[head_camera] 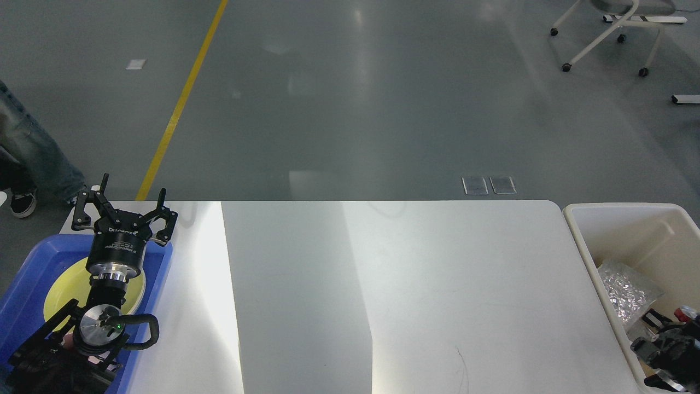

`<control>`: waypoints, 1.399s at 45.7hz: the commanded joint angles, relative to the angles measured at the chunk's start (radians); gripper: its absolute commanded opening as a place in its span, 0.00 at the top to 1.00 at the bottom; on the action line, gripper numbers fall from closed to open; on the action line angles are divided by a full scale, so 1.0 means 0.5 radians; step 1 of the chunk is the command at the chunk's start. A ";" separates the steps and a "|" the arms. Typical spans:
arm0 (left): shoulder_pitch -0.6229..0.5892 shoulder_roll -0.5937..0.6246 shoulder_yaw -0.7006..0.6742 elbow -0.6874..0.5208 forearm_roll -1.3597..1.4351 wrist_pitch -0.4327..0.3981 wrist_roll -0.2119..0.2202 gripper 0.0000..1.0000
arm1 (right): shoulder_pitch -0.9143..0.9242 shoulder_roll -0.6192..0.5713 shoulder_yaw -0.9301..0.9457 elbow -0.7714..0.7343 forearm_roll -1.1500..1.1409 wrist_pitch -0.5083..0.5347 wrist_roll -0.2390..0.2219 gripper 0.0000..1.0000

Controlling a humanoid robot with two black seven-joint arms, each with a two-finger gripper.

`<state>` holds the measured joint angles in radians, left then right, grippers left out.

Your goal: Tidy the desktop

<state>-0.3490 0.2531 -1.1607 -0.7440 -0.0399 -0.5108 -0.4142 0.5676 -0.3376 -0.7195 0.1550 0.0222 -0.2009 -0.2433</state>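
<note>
Hovering above blue tray [27,273] and yellow plate [60,290], left gripper [124,203] is being held with fingers spread, nothing grasped | right gripper [664,350] is being seen dark inside cream bin [579,230] by foil bag [629,287]; state cannot be told | white worktop [426,295] is lying between tray and bin

white desktop [437,284], blue tray [27,273]
</note>
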 commanded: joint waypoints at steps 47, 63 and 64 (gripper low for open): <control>0.002 0.000 -0.001 0.000 0.000 0.000 0.000 0.03 | 0.586 -0.405 1.610 0.374 0.179 0.025 0.299 0.00; -0.001 0.000 0.002 0.000 0.000 0.000 0.000 0.03 | 0.427 -0.380 2.966 0.947 0.176 0.046 0.324 0.00; 0.002 0.000 0.002 0.000 0.000 0.000 0.000 0.03 | 0.363 -0.377 3.043 1.018 0.173 0.049 0.330 0.00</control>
<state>-0.3491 0.2531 -1.1610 -0.7440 -0.0399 -0.5108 -0.4139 0.8495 -0.5241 0.6196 0.5094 0.1095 -0.1824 -0.0826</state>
